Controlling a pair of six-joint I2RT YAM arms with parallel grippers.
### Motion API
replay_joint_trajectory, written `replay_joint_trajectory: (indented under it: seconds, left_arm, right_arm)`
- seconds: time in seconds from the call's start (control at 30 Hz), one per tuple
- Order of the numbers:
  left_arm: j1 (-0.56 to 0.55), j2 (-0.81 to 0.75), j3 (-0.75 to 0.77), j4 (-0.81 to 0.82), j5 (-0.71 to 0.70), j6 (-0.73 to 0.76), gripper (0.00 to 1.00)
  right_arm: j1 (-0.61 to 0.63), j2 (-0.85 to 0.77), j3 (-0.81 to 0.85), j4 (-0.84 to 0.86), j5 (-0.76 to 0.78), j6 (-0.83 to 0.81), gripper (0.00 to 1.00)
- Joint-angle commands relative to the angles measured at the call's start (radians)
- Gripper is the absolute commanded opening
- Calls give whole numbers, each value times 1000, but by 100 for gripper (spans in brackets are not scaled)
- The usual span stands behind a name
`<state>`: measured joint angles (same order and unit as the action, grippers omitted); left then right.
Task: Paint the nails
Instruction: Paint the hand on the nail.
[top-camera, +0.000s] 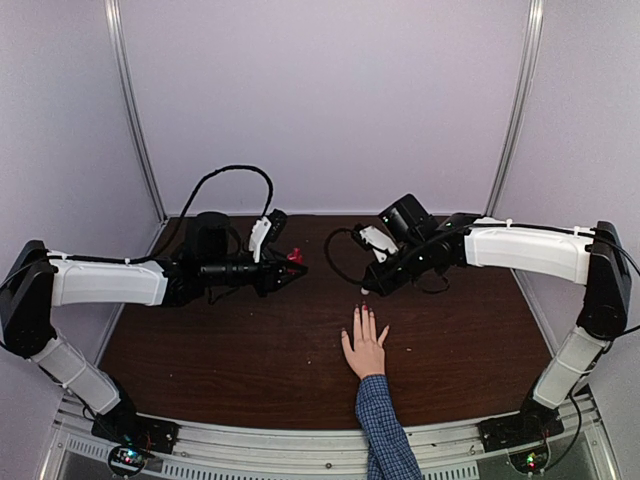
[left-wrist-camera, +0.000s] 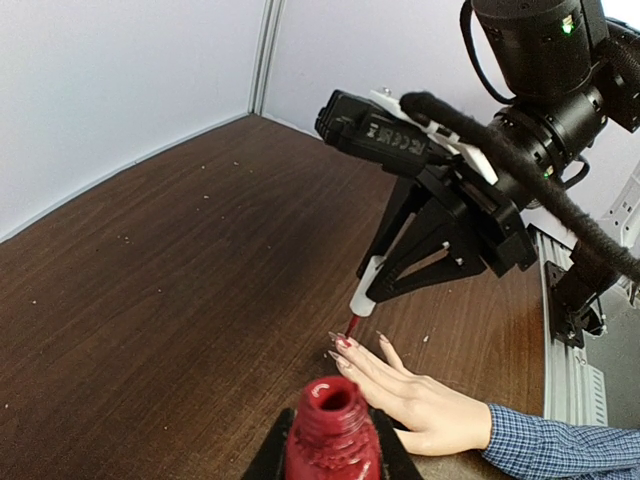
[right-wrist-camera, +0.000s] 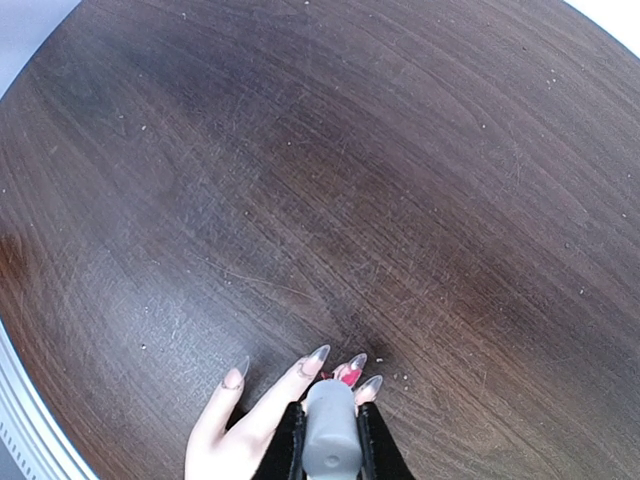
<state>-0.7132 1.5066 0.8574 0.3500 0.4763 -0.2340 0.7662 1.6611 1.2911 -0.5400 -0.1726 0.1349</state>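
A light-skinned hand (top-camera: 366, 347) in a blue checked sleeve lies flat on the brown table, fingers pointing away. Its long pointed nails (right-wrist-camera: 318, 353) are mostly clear; the middle nail (right-wrist-camera: 349, 376) carries a patch of red. My right gripper (right-wrist-camera: 330, 440) is shut on the white brush cap (right-wrist-camera: 329, 425), directly over those fingertips. In the left wrist view the red brush tip (left-wrist-camera: 351, 325) touches down at the nails (left-wrist-camera: 343, 342). My left gripper (left-wrist-camera: 332, 450) is shut on the uncapped red polish bottle (left-wrist-camera: 330, 410), held to the left of the hand (left-wrist-camera: 425, 405).
The right arm's black wrist and cable (left-wrist-camera: 520, 150) hang above the hand. Dark wood table (top-camera: 250, 340) stretches around it, with white walls behind and a metal rail (top-camera: 300, 440) at the near edge.
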Motion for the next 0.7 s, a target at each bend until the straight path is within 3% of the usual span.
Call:
replay_joint_trajectory:
  seconds: [0.0, 0.67]
  left_arm:
    - [6, 9, -1, 63, 15, 4, 0]
    - [6, 5, -7, 62, 15, 5, 0]
  right_arm:
    - [5, 5, 25, -28, 32, -18, 0]
    - [5, 25, 34, -47, 49, -24, 0]
